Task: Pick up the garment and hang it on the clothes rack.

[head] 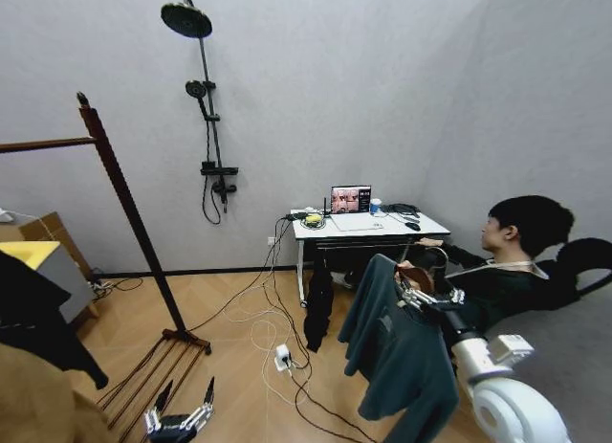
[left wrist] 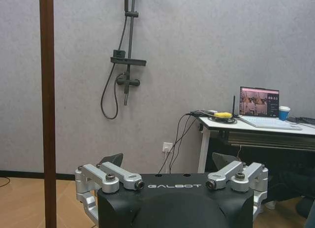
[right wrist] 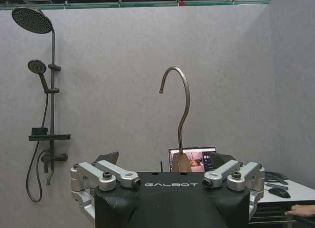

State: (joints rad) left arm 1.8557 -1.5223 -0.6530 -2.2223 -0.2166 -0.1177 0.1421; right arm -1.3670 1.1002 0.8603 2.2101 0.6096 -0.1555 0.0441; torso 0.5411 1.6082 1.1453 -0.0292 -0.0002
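We see a room with grey walls and a wood-plank floor (head: 239, 309); one black shower set (head: 203, 99) with two heads is fixed to the back wall, and one white desk (head: 368, 228) carrying one open laptop (head: 350, 200) stands against it, cables trailing across the floor. The garment (head: 397, 352), a single dark teal-blue long-sleeved shirt on a wooden hanger, hangs in the air at lower right, well apart from the clothes rack (head: 124, 199). We see the right gripper (head: 426, 295) at the hanger's neck, its fingers open around the hanger, whose one metal hook (right wrist: 178, 107) rises upright between them in the right wrist view. The rack, dark reddish-brown, shows one post, part of its top bar and its slatted base at left. The left gripper (head: 182, 414) hangs low near that base, fingers spread and holding nothing.
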